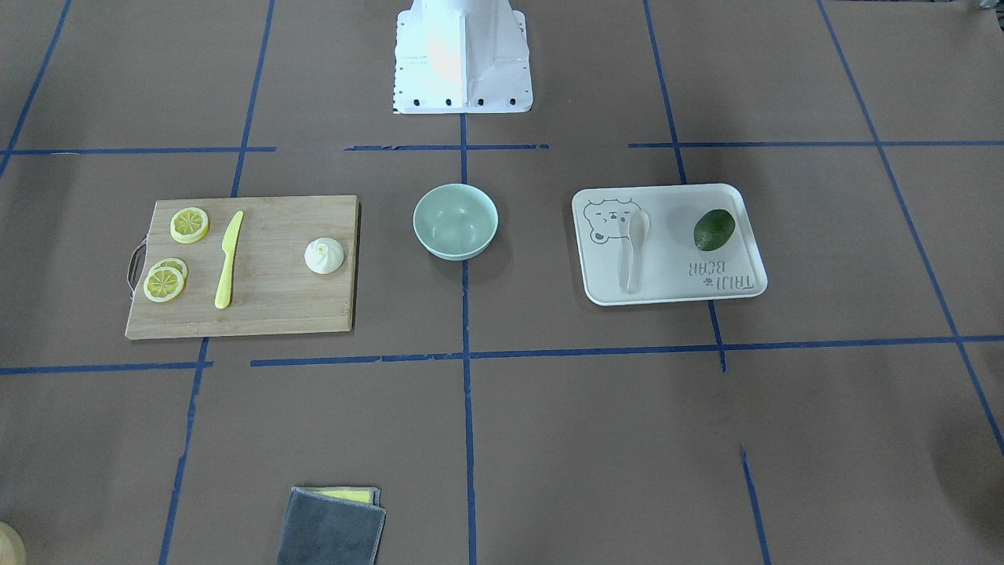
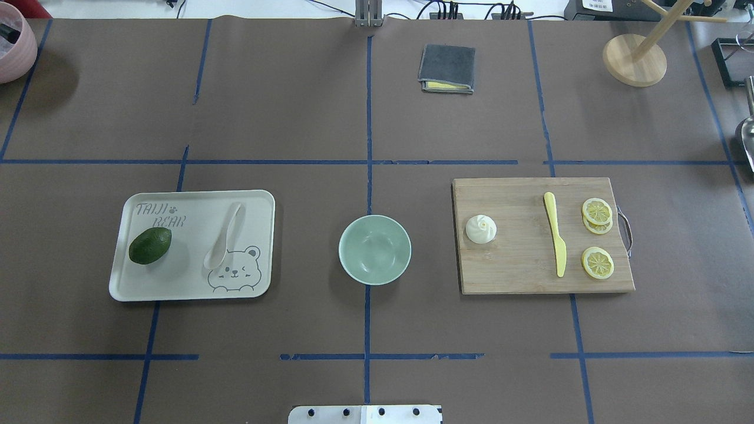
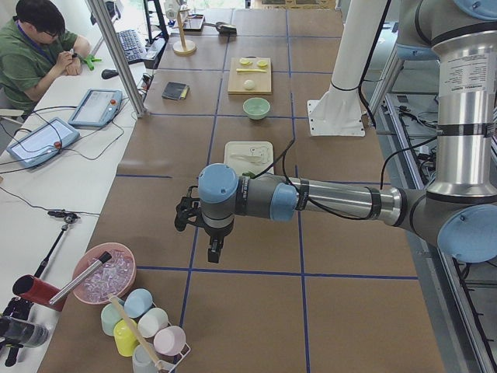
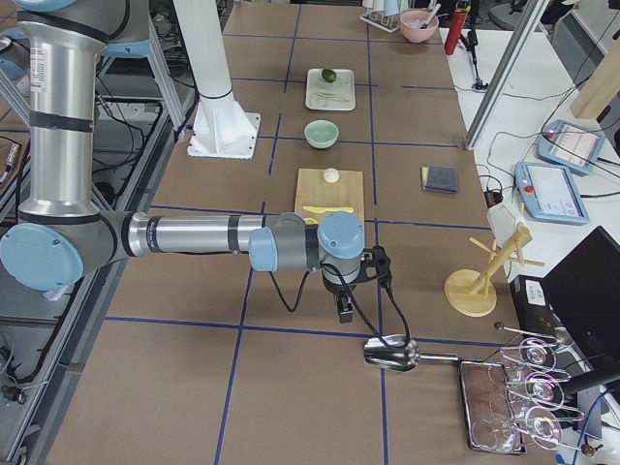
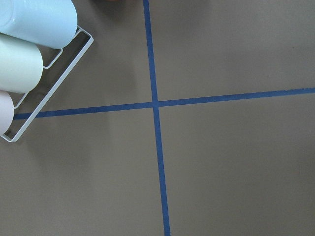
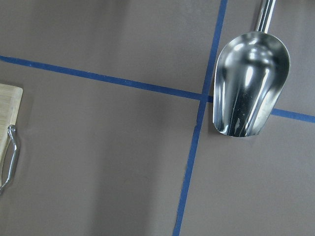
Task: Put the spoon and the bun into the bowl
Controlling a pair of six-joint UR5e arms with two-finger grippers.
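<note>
The spoon (image 2: 225,235) lies flat on a bear-print tray (image 2: 259,200). In the overhead view its scoop is at the 7 o'clock end beside the bear drawing, and its handle points toward 1 o'clock. A dark green avocado (image 2: 150,245) shares the tray at the spoon's 9 o'clock, apart from it.

The bun (image 2: 480,229) sits pleats-up on a wooden cutting board (image 2: 518,277), near the board's edge that faces the bowl. The bowl (image 2: 374,249) stands upright on the worktop (image 2: 294,118) between tray and board. The tray is at its 9 o'clock and the board at its 3 o'clock, and neither touches it. Both spoon and bun are outside the bowl.

On the board, at the bun's 3 o'clock, lies a yellow knife (image 2: 555,241). Beyond it are lemon slices (image 2: 597,262), one alone and two overlapping. A folded grey cloth (image 2: 447,68) lies well away at the bowl's 1 o'clock.

The left tool (image 3: 213,252) hangs over bare worktop at the far left end, well away from the tray and near a rack of pastel cups (image 5: 29,49). The right tool (image 4: 344,310) hangs past the board's handle end, near a metal scoop (image 6: 250,88). Each shows only in a side view, so I cannot tell whether either is released or clenched.
</note>
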